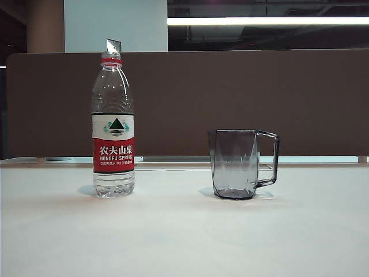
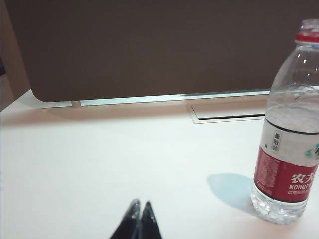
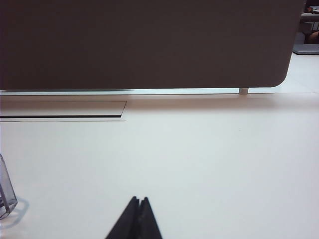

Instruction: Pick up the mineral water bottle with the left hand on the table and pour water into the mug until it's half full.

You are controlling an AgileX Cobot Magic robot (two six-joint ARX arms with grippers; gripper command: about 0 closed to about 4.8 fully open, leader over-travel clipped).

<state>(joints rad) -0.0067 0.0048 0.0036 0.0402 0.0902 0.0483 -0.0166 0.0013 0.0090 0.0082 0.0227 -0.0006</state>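
The bottle [image 1: 113, 124] is stood upright on the counter [image 1: 184, 236], cap removed, toward the left edge; the mug [image 1: 239, 164] is placed well apart toward the right, handle outward. The left claw [image 2: 139, 205] is seen closed and empty, low over the counter, short of the bottle. The right claw [image 3: 139, 200] is likewise closed and empty, near the mug's side. The left claw should be opened wide, aligned level with the label band, and closed gently so that the soft wall is not squeezed.
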